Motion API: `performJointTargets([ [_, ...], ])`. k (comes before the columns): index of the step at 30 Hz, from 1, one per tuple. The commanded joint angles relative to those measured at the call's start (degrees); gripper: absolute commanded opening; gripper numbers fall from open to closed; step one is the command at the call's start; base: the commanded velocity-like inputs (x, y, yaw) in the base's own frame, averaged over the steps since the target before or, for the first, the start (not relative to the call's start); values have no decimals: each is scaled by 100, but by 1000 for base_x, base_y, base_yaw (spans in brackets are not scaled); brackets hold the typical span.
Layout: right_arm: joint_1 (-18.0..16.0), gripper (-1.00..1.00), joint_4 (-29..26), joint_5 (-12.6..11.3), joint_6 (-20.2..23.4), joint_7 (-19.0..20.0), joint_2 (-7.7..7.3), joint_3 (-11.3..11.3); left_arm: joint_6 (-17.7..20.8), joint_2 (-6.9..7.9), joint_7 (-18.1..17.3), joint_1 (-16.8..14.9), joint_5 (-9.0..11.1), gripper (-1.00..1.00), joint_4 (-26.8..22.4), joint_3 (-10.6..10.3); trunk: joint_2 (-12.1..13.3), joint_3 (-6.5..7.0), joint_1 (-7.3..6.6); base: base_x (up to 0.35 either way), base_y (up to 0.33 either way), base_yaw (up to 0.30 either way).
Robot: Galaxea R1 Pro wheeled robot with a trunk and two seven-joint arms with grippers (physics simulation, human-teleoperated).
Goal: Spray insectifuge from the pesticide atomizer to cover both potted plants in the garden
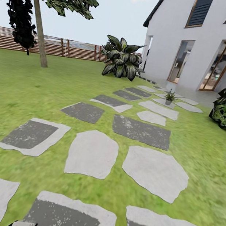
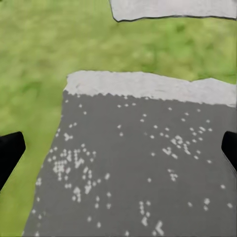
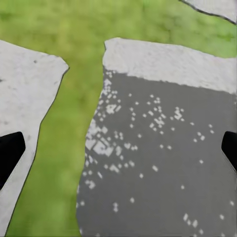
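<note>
Both the left gripper (image 2: 118, 153) and right gripper (image 3: 118, 153) hang spread wide and empty over stepping stones (image 1: 92, 153); one potted plant (image 1: 170, 97) sits far off at one o'clock; no atomizer picked up, so everything's left.

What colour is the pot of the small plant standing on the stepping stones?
Grey; the potted plant shows best, though small, in the head view.
</note>
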Motion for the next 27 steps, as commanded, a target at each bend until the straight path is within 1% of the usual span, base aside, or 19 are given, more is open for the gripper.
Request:
performJointTargets([
  [1, -4, 100, 3, 60, -15, -18, 3, -17, -11, -3, -57, -4, 1, 100, 4, 48, -2, -5, 2, 339, 0, 0],
  [8, -4, 100, 5, 60, -21, -21, 1, -10, -11, -3, -57, -4, -35, 100, 9, 48, -2, -5, 2, 339, 0, 0],
  [19, -4, 100, 5, 61, -21, -22, 2, -16, -11, -3, -57, -4, -39, 100, 8, 48, -2, -5, 2, 339, 0, 0],
  [27, -6, 100, 5, 60, -21, -22, 3, -19, -11, -3, -57, -4, -3, 100, 6, 43, -2, -5, 2, 339, 0, 0],
])
